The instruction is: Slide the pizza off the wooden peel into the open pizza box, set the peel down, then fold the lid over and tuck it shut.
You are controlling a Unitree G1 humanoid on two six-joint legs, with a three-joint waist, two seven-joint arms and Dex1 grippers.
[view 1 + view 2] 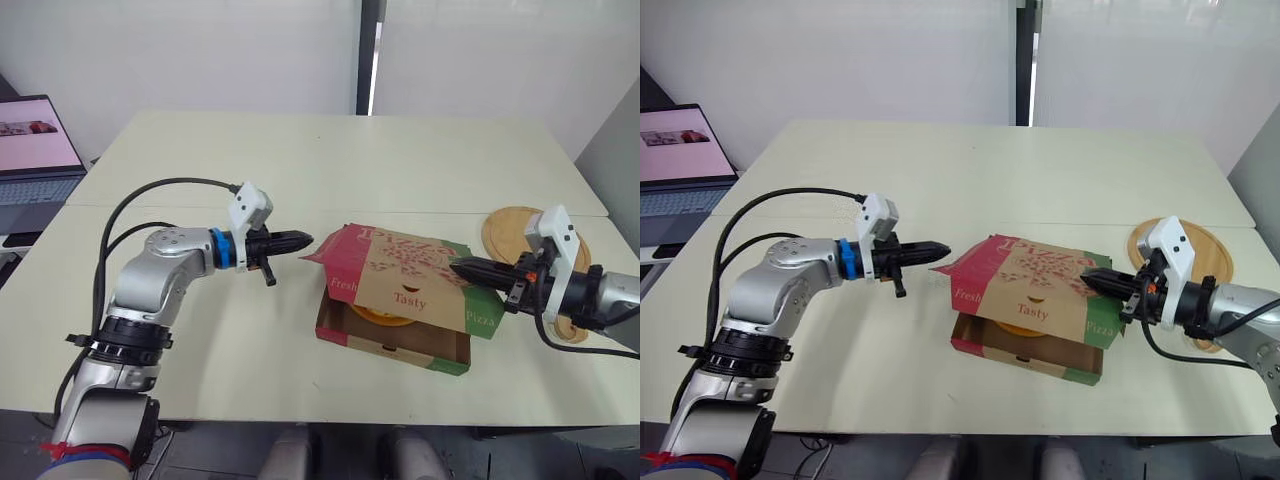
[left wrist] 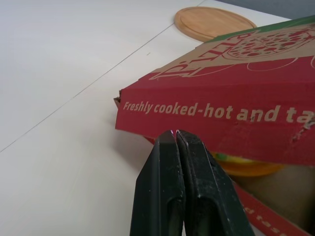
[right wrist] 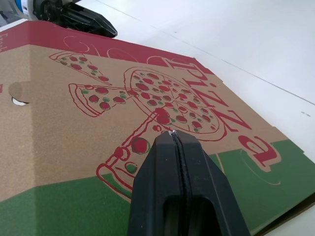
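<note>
The pizza box [image 1: 400, 350] sits mid-table with its printed lid [image 1: 405, 280] folded over but still raised at the front. The yellow pizza [image 1: 385, 317] shows in the gap under it. My left gripper [image 1: 305, 239] is shut, its tip just beside the lid's red side flap [image 2: 221, 110], apart from it. On the other side my right gripper [image 1: 458, 267] is shut too, its tip over the lid's right part [image 3: 98, 113]; whether it touches I cannot tell. The round wooden peel [image 1: 510, 228] lies flat on the table behind my right arm.
An open laptop [image 1: 35, 150] stands at the far left on a neighbouring table. A seam between two tabletops runs across behind the box. The table's front edge is close below the box.
</note>
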